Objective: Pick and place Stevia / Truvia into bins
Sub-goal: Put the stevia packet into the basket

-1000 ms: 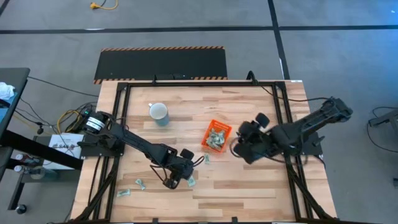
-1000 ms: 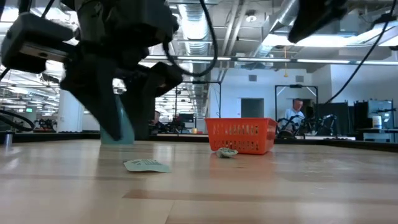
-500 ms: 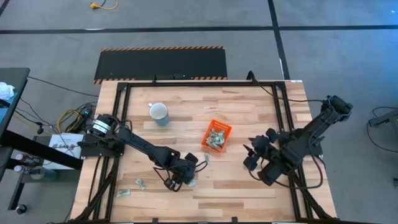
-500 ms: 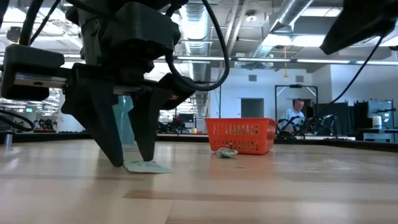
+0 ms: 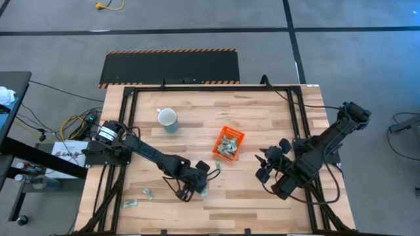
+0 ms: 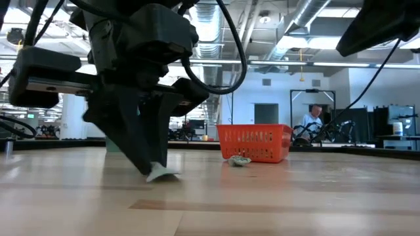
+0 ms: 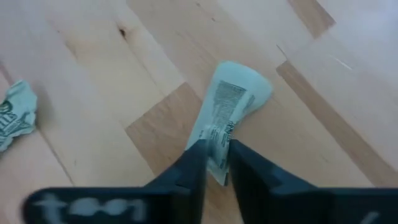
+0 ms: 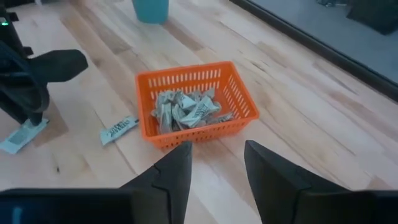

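My left gripper (image 5: 194, 191) stands low over the table's near middle, shut on one pale green-white Stevia sachet (image 7: 227, 115), also visible in the low view (image 6: 163, 174). The orange bin (image 5: 229, 143) sits right of centre with several sachets inside (image 8: 186, 109). One sachet (image 8: 119, 129) lies flat on the wood just outside the bin. Two more sachets (image 5: 148, 193) (image 5: 130, 203) lie near the table's near left corner, and a crumpled sachet (image 7: 12, 115) lies close to my left gripper. My right gripper (image 8: 214, 177) is open and hovers right of the bin. My left gripper pinches the sachet between its two fingers (image 7: 198, 167) at one short end (image 7: 217, 160), coming from above and pointing down. The paper is squeezed narrow between the fingers. The sachet's free end (image 7: 242, 87) lies out on the wood, and its underside is low on the table (image 6: 164, 176).
A pale blue mug (image 5: 168, 119) stands toward the far left of the table. Black frame rails (image 5: 298, 111) run along the table's sides. A person (image 6: 315, 118) stands far off in the room behind. Bare wood lies between the bin and the near edge.
My left gripper came down around the sachet with its fingers apart, then shut on it. My right gripper drew back from beside the bin toward the table's near right and then held there.
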Motion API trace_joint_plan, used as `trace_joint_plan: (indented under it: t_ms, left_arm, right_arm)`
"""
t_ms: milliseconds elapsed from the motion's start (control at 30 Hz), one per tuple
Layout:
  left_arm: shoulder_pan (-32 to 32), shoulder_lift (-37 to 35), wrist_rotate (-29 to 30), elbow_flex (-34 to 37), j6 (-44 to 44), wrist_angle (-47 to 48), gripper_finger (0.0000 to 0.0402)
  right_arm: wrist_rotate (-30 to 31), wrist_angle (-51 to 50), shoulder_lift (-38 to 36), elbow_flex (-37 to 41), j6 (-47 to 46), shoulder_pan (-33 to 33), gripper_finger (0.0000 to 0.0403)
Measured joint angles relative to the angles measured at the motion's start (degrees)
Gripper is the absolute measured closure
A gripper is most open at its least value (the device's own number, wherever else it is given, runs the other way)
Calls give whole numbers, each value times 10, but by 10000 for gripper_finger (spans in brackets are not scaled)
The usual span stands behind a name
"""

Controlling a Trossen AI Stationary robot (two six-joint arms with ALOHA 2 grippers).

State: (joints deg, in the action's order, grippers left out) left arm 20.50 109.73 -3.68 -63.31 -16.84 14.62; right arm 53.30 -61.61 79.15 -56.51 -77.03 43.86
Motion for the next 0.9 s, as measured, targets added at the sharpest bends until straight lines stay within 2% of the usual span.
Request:
trace_joint_plan:
  t_ms: [100, 300, 400, 533, 667, 767, 900]
  left_arm:
    - [-2, 0, -1, 0, 2, -5, 388]
    - [-3, -4, 17, -5, 26, 3, 397]
    - [-3, -20, 49, -30, 19, 54, 399]
    - [-6, -46, 122, -67, -14, 100, 400]
    - [-29, -75, 176, -86, -63, 70, 401]
    - [-71, -82, 165, -87, -93, 6, 401]
    - [-143, -80, 101, -87, -107, -60, 401]
  right_arm:
    - [0, 6, 15, 0, 0, 0, 270]
    - [0, 8, 33, 0, -10, 0, 281]
    - [-1, 8, 34, 0, -10, 0, 284]
    - [-1, 13, 34, 0, -11, 0, 284]
    - [-1, 25, 34, 0, -11, 0, 285]
    - [0, 39, 34, 0, -11, 0, 285]
    - [0, 43, 34, 0, -11, 4, 285]
